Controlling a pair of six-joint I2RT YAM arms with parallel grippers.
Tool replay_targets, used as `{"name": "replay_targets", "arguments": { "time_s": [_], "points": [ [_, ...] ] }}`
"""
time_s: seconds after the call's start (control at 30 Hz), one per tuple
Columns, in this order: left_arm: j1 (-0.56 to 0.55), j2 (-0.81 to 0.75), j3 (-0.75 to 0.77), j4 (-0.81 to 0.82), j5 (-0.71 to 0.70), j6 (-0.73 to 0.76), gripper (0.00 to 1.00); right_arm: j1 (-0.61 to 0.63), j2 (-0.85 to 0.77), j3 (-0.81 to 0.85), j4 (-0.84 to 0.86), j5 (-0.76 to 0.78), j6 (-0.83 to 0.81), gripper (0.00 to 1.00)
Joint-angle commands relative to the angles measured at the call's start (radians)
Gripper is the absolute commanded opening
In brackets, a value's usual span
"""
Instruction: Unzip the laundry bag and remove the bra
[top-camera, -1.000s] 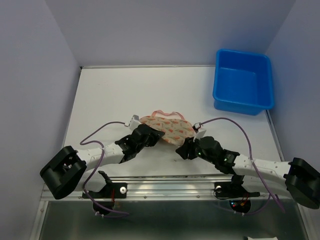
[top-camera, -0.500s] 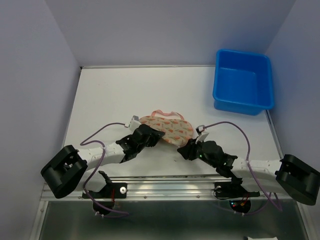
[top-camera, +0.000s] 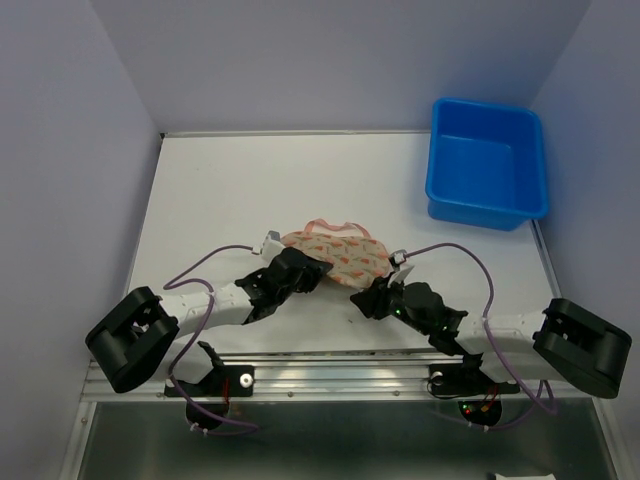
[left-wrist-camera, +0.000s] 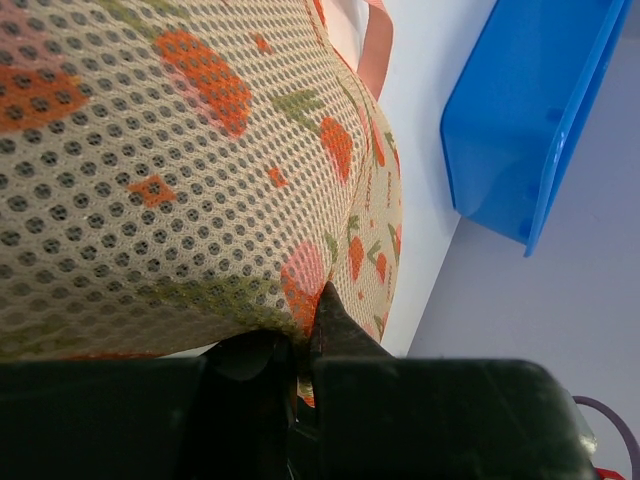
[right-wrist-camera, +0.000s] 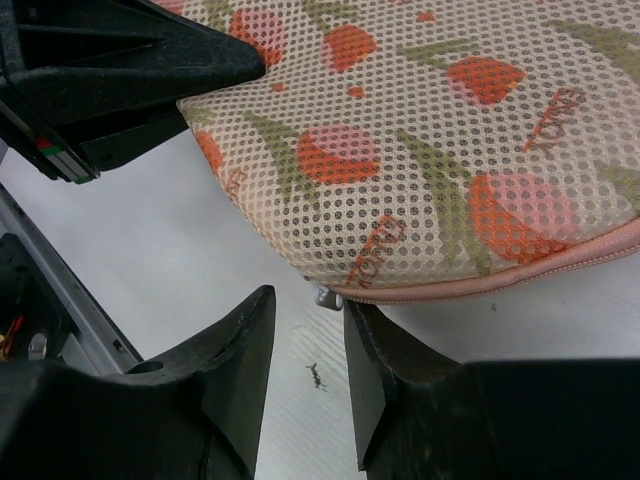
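The laundry bag (top-camera: 340, 253), cream mesh with orange-pink print, is held at mid-table with its near edge raised off the table. My left gripper (top-camera: 318, 272) is shut on its near left edge; in the left wrist view the mesh (left-wrist-camera: 180, 160) is pinched between the fingertips of the gripper (left-wrist-camera: 305, 322). My right gripper (top-camera: 358, 298) stands open at the bag's near right edge. In the right wrist view the bag (right-wrist-camera: 430, 150) fills the top, and its small metal zip pull (right-wrist-camera: 328, 296) sits by the pink zip edging (right-wrist-camera: 520, 275), just at the tips of the open gripper (right-wrist-camera: 308, 300), unclamped. The bra is hidden.
A blue plastic tub (top-camera: 487, 165) stands at the back right of the table, also seen in the left wrist view as the tub (left-wrist-camera: 530, 110). The bag's pink strap (top-camera: 335, 225) loops out on its far side. The left gripper's body (right-wrist-camera: 130, 70) sits close by in the right wrist view.
My right arm has swung left and slightly away from the near edge, its gripper sliding slightly left along the bag's near rim with its jaws narrower. The left gripper holds as before.
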Motion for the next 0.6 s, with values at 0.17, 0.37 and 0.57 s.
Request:
{"name": "replay_targets", "arguments": {
  "time_s": [0.17,0.37,0.57],
  "points": [
    [-0.008,-0.009,0.029,0.055,-0.021,-0.011,0.03,0.01,0.012,-0.014,0.098,0.078,-0.018,0.23],
    [-0.008,-0.013,0.009,0.062,-0.019,-0.014,0.03,0.01,-0.067,-0.045,0.049,0.121,-0.033,0.01],
    [-0.005,-0.025,-0.018,0.052,-0.036,0.005,0.03,0.01,-0.165,-0.063,-0.072,0.141,-0.028,0.01]
  ]
}}
